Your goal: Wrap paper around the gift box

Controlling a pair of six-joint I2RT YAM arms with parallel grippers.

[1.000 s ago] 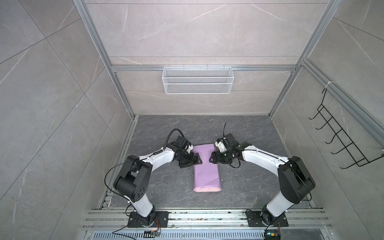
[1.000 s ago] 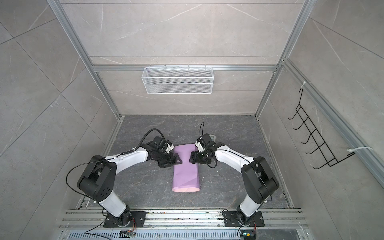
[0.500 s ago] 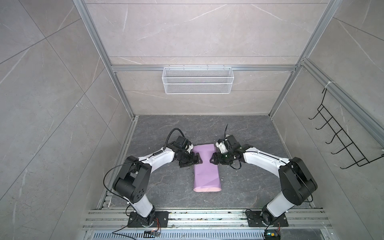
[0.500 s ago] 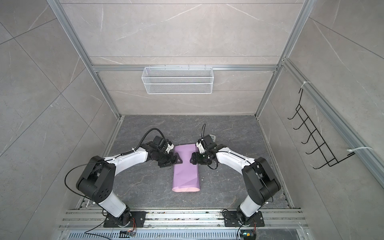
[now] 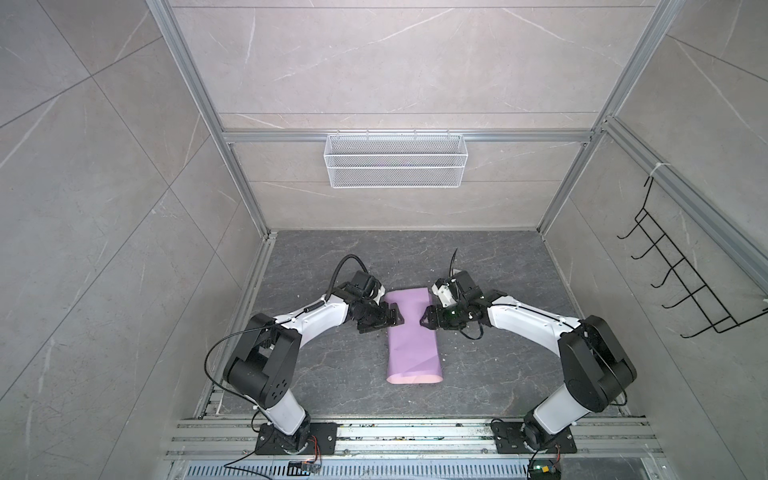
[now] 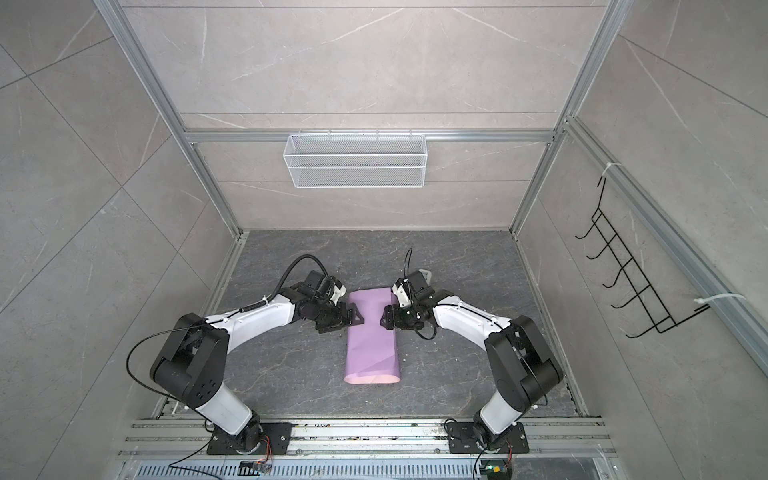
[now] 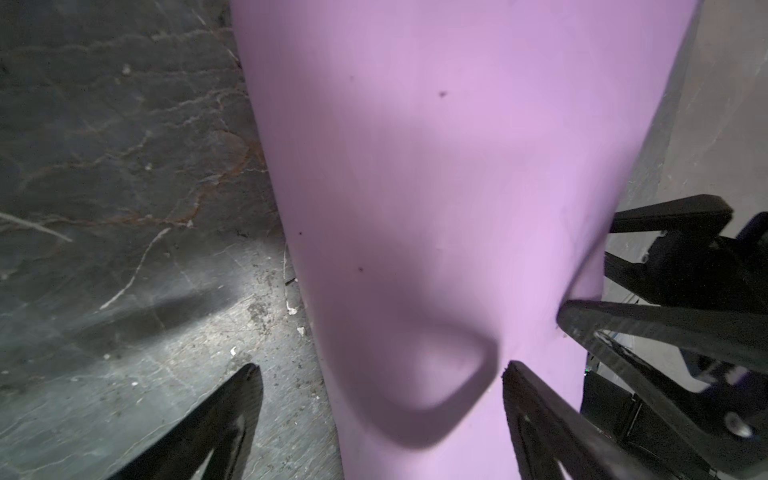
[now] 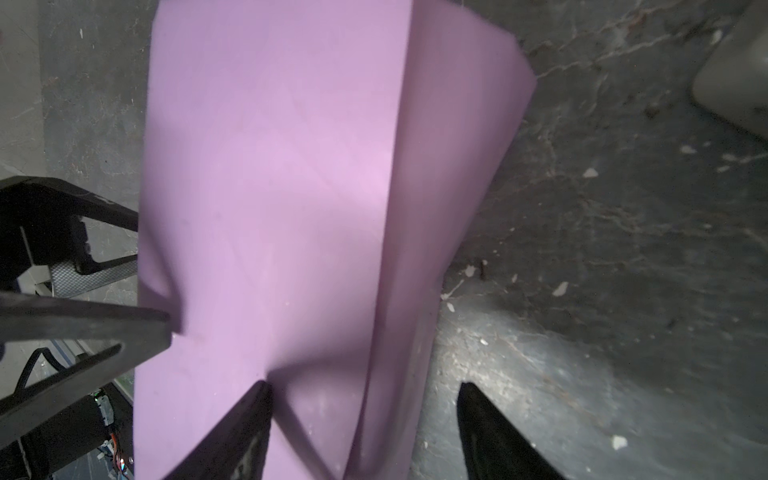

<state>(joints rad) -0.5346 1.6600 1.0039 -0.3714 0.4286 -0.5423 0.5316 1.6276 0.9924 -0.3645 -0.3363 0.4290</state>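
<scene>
The paper [image 5: 411, 332] lies folded over into a long lilac bundle on the middle of the dark floor, seen in both top views [image 6: 372, 336]. The gift box is hidden. My left gripper [image 7: 380, 370] is open astride the bundle's left edge: one fingertip [image 7: 513, 374] rests on the paper and the other is over bare floor. My right gripper [image 8: 363, 386] is open astride the opposite edge, one fingertip [image 8: 262, 390] pressing a dent into the paper's top. From above, the left gripper [image 5: 394, 319] and right gripper [image 5: 424, 323] face each other across the bundle's far half.
A grey-white tape dispenser [image 8: 731, 83] sits on the floor behind the right wrist [image 6: 424, 274]. A white wire basket [image 5: 395, 160] hangs on the back wall and a black hook rack [image 5: 685, 286] on the right wall. Aluminium rails run along the front edge [image 5: 415, 432].
The right arm has shifted slightly at the paper's edge and its jaws have narrowed a little. The left gripper and the paper bundle stay where they were.
</scene>
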